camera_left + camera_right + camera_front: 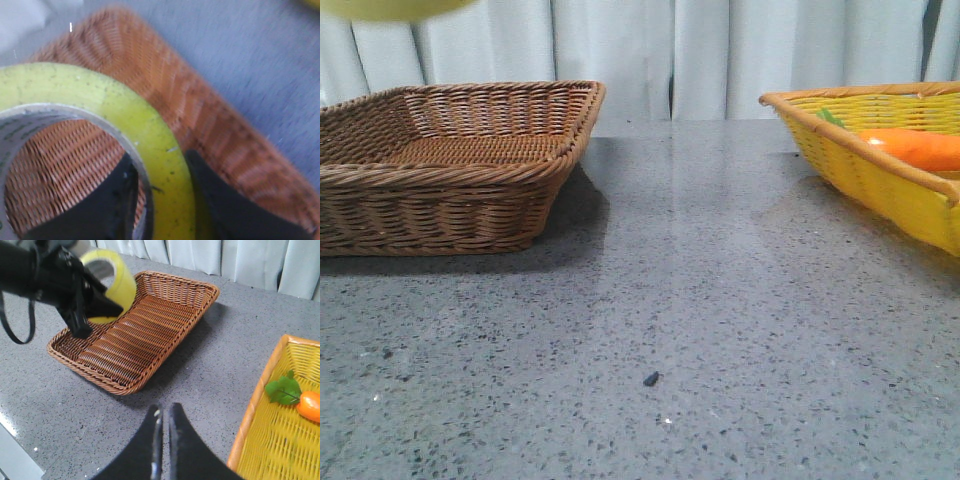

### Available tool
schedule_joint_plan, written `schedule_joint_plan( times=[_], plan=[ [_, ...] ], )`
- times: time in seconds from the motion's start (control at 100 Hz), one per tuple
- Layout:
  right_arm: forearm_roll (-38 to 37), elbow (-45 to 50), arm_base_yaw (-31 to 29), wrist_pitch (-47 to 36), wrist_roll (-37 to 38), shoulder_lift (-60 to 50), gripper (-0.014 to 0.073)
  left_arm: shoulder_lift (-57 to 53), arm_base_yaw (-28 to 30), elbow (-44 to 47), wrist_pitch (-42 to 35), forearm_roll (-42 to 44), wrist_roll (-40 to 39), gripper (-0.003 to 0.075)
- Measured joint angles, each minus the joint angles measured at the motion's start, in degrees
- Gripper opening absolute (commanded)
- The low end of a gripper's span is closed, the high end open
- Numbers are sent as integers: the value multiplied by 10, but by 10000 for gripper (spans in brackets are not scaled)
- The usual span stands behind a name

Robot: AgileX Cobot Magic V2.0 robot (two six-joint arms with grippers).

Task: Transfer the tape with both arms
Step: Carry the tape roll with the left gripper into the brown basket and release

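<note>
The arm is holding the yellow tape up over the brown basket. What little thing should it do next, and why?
Probably lower it a little, then let go. The left pincer grips the tape by its wall, held in the air above the brown basket, so dropping from there might make it bounce.

Front view: the tape (395, 8) shows only as a yellow sliver cut by the top edge; neither arm appears; the brown basket (450, 170) runs off the left edge, the yellow basket (880, 170) and carrot (918, 148) off the right

Left wrist view: blurred throughout; the roll is cut by the left and bottom edges, and one finger (107, 210) is partly hidden behind the roll's wall

Right wrist view: the left arm (45, 277) hides part of the roll; the carrot and yellow basket are cut at the right
</note>
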Motion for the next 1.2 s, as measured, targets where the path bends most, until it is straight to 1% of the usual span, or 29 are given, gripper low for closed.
schedule_joint_plan(
  times=[0.1, 0.22, 0.32, 0.43, 0.48, 0.52, 0.57, 0.6, 0.67, 0.7, 0.74, 0.85, 0.99, 1.06, 1.2],
  plan=[
    [0, 0, 0, 0, 0, 0, -73, 1, 16, 57, -34, -20, 0, -21],
    [0, 0, 0, 0, 0, 0, -73, 12, 17, 113, -94, -33, 0, -20],
    [0, 0, 0, 0, 0, 0, -73, 31, 17, 128, -123, -46, 0, -20],
    [0, 0, 0, 0, 0, 0, -73, 57, 17, 129, -136, -56, 0, -11],
    [0, 0, 0, 0, 0, 0, -73, 66, 17, 129, -137, -60, 0, 24],
    [0, 0, 0, 0, 0, 0, -73, 71, 17, 129, -139, -63, 0, 76],
    [0, 0, 0, 0, 0, 0, -73, 76, 17, 129, -140, -67, 0, 153],
    [0, 0, 0, 0, 0, 0, -73, 77, 17, 129, -140, -67, 0, 216],
    [0, 0, 0, 0, 0, 0, -73, 77, 17, 129, -144, -67, 0, 320],
    [0, 0, 0, 0, 0, 0, -73, 77, 17, 129, -149, -67, 0, 342],
    [0, 0, 0, 0, 0, 0, -73, 77, 17, 127, -151, -67, 0, 353],
    [-2, 6, 0, 3, 0, -1, -66, 73, 17, 127, -151, -67, 0, 341],
    [-11, 45, 0, -16, 0, -13, -60, 41, 17, 127, -150, -67, 0, 291],
    [-15, 78, 0, -40, 0, -26, -60, 16, 17, 127, -148, -72, 0, 233],
    [-17, 155, 0, -97, 0, -67, -60, -49, 17, 134, -147, -78, 0, 52]
  ],
)
